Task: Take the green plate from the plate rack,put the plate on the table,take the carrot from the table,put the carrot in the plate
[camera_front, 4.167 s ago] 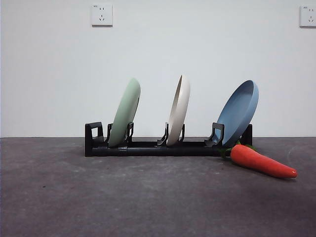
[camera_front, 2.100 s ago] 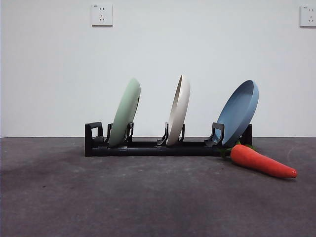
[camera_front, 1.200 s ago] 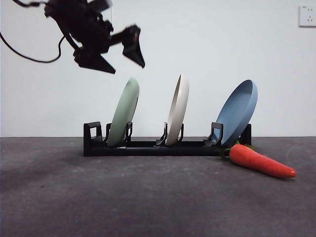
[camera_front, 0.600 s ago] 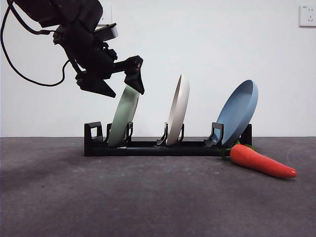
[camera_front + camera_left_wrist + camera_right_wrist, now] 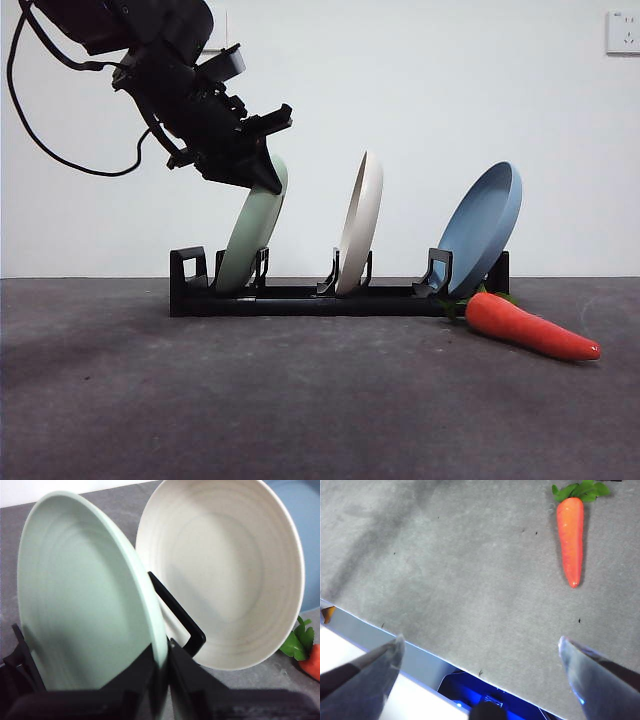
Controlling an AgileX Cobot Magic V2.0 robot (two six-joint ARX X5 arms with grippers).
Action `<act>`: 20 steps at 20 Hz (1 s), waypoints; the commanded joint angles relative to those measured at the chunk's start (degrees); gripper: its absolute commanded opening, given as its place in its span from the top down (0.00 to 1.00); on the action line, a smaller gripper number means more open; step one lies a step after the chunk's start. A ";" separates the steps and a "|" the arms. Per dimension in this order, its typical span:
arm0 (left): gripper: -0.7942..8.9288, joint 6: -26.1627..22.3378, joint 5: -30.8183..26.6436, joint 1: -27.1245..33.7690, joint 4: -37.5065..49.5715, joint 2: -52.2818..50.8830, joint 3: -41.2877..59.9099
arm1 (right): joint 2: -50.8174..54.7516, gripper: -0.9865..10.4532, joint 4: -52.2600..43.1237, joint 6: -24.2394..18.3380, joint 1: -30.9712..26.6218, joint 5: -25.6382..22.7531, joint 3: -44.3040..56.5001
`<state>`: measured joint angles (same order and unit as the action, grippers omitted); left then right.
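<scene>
Where the left hand (image 5: 161,667) grips, the green plate (image 5: 85,605) rim hides.

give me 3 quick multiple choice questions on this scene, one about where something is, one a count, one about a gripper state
1. Where is the carrot?
A. on the green plate
B. on the table beside the rack's blue-plate end
C. in the right gripper

2. How many plates stand in the plate rack?
A. two
B. three
C. four

3. What is the left gripper doing?
A. jaws closed on the green plate's rim
B. hanging open over the carrot
C. holding the cream plate

Answers:
1 B: it lies on the table by the blue plate.
2 B: the green plate, cream plate and blue plate.
3 A: the left wrist view shows a jaw on each side of the rim.
</scene>
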<state>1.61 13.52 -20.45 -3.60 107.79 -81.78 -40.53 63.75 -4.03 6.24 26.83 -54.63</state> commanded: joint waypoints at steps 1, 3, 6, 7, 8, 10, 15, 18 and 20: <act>0.92 1.27 0.55 0.28 0.85 -0.98 -0.04 | 0.04 0.31 -0.15 0.09 -0.09 -0.11 -0.15; 0.92 2.93 0.59 0.31 1.01 -1.99 -0.04 | 0.04 0.31 -0.15 0.09 -0.09 -0.11 -0.15; 0.92 3.19 1.99 0.31 0.92 -4.55 -0.04 | 0.04 0.31 -0.15 0.07 -0.09 -0.11 -0.15; 0.92 3.43 2.14 0.31 0.98 -5.70 -0.04 | 0.04 0.31 -0.15 0.04 -0.09 -0.11 -0.15; 0.92 3.48 2.58 0.28 0.90 -6.95 -0.04 | 0.04 0.31 -0.17 0.07 -0.09 -0.11 -0.15; 0.92 5.16 5.66 0.28 0.24 -9.86 -0.04 | 0.04 0.31 -0.15 0.07 -0.09 -0.11 -0.15; 0.92 1.64 9.05 -2.01 -14.19 -21.64 -0.04 | 0.02 0.31 -0.24 0.07 -0.09 -0.11 -0.15; 0.92 -8.00 4.04 -6.64 -27.82 -29.07 -0.04 | 0.02 0.31 -0.28 0.07 -0.09 -0.13 -0.15; 0.92 -12.55 -3.69 -11.65 -35.17 -32.04 -0.04 | 0.02 0.31 -0.33 0.07 -0.09 -0.13 -0.15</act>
<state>-6.26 11.22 -31.53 -38.59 75.29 -81.78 -40.53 63.70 -4.03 6.24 26.83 -54.63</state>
